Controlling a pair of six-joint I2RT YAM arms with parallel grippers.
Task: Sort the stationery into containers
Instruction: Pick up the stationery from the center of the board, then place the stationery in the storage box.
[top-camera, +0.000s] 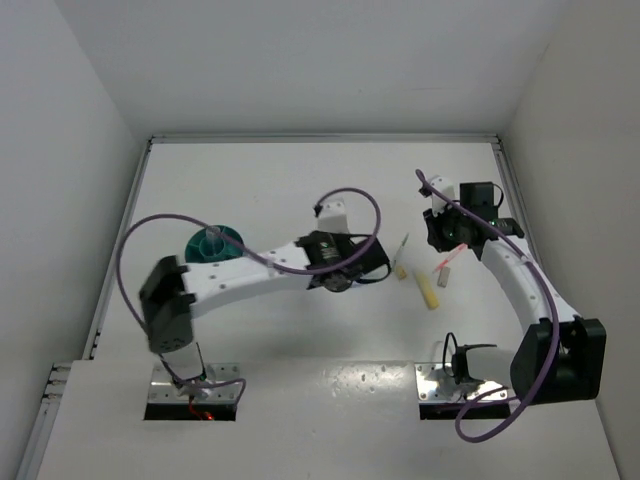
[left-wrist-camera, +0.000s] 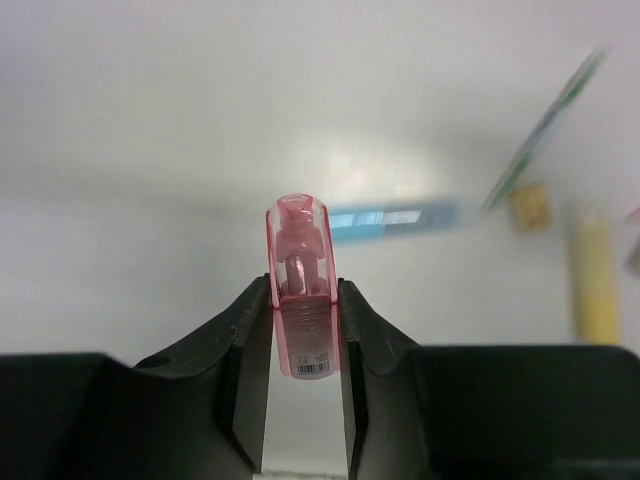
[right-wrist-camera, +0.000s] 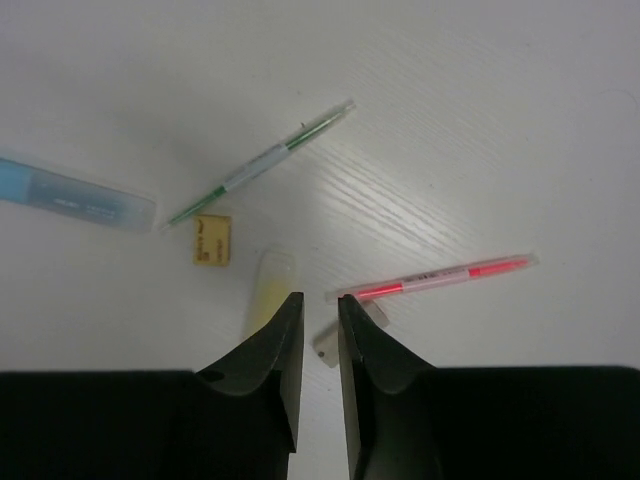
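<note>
My left gripper (left-wrist-camera: 305, 282) is shut on a short pink marker (left-wrist-camera: 300, 250) and holds it above the table; in the top view this gripper (top-camera: 372, 268) is at mid-table, right of the teal holder (top-camera: 215, 245). My right gripper (right-wrist-camera: 320, 297) hovers with its jaws nearly together and nothing between them, just left of the end of a thin pink pen (right-wrist-camera: 440, 277). A yellow marker (right-wrist-camera: 268, 290), a thin green pen (right-wrist-camera: 265, 160) and a blue marker (right-wrist-camera: 75, 195) lie on the table nearby.
A small yellow block (right-wrist-camera: 211, 240) lies beside the green pen. A small grey tag (right-wrist-camera: 325, 352) lies under the right fingers. White walls enclose the table on the left, back and right.
</note>
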